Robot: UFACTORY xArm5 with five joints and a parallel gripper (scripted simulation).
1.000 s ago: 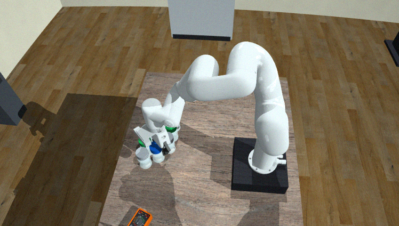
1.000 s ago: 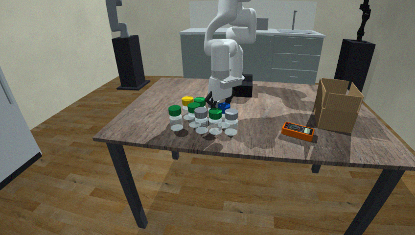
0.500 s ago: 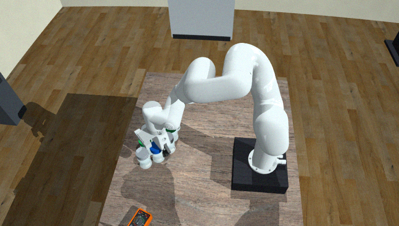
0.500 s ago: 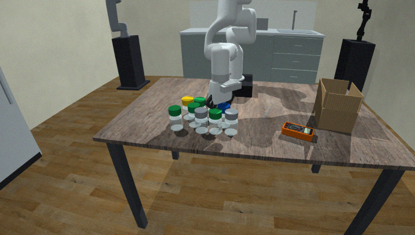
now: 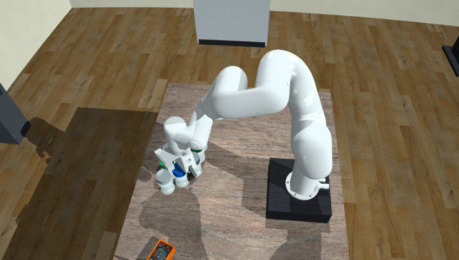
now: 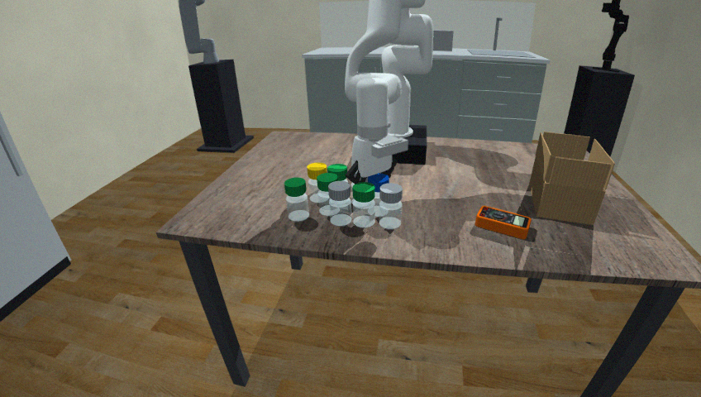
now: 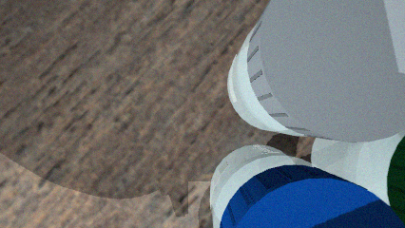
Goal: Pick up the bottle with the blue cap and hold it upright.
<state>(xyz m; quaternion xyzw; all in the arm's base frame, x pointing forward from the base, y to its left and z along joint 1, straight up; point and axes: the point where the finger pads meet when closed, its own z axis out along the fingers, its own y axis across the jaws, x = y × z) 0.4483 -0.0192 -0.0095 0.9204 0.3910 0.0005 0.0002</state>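
The bottle with the blue cap (image 5: pixel 178 172) (image 6: pixel 379 179) (image 7: pixel 304 199) stands upright on the table at the right back of a tight group of clear bottles. My gripper (image 5: pixel 180 168) (image 6: pixel 371 174) is open and hangs low right over it, its fingers down at about cap height on either side. The blue cap is between the fingers. In the wrist view the blue cap fills the lower right, a grey-capped bottle (image 7: pixel 328 62) (image 6: pixel 391 193) (image 5: pixel 164 177) stands close beside it, and a sliver of a green cap (image 7: pixel 398 176) shows at the right edge. My fingertips do not show in the wrist view.
Green-capped bottles (image 6: pixel 363 191) (image 6: pixel 295 187) (image 6: pixel 326 180), a yellow-capped one (image 6: pixel 316 169) and another grey-capped one (image 6: pixel 339 188) stand upright, crowded left and front of the blue one. An orange multimeter (image 6: pixel 503 221) (image 5: pixel 161 251) and a cardboard box (image 6: pixel 570 179) sit to the right. The arm's black base (image 5: pixel 299 206) stands behind.
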